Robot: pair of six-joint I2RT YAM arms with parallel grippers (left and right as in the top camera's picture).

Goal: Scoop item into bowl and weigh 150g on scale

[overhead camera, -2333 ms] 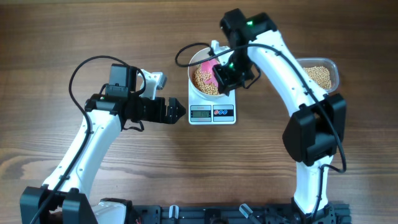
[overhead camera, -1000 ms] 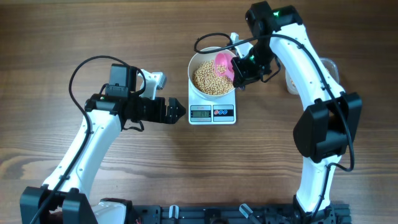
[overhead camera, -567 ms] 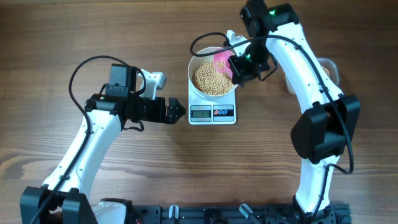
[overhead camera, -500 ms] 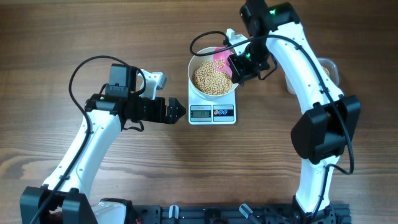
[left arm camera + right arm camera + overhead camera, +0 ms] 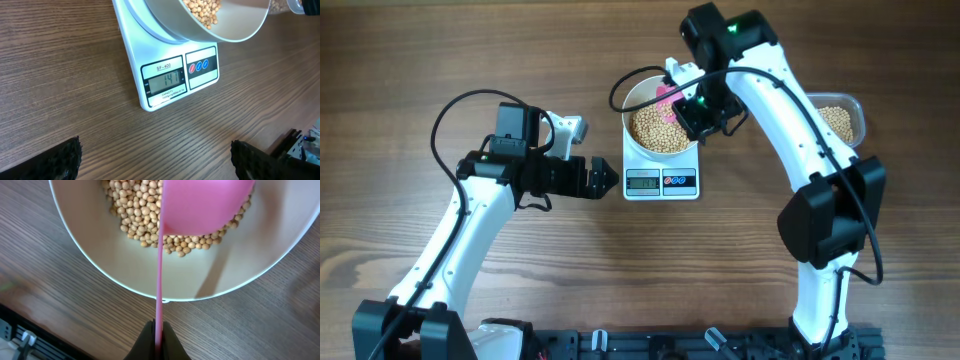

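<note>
**Fig.** Overhead + both wrist views; topping-up stage (judged).

- R gripper (image 5: 159, 332): clamped shut on end of thin handle of pink scoop (image 5: 200, 200). Scoop head over far side of bowl (image 5: 626, 128), above beans (image 5: 650, 128) heaped inside. Inside not clearly seen, so load in scoop cannot be told.
- Bowl seated on scale (image 5: 660, 193), mid-tabletop (image 5: 420, 60), toward far edge.
- Display (image 5: 165, 80): reads approx. 147, i.e. just short of target.
- Spare beans in clear tub (image 5: 862, 120), toward far-right corner of tabletop.
- L gripper (image 5: 600, 178): jaws spread wide, holding nothing, parked just left of scale w/ wrist cam aimed at display.

**Risks from here (judged):**
1. Overshoot. Small gap to target, so full scoop prob. too much. Calls for partial load or slow trickle.
2. False reading if scoop or fingers press on bowl rim; poss. bowl nudged off platform.
3. Spill of round, free-rolling beans over rim onto tabletop if tipped too fast or too near edge.
4. Poss. swivel of scoop in jaws under load, given pinch at very end of thin handle.
5. Black cable (image 5: 617, 88) looped close over bowl's far-left rim; reading disturbed on contact.
</note>
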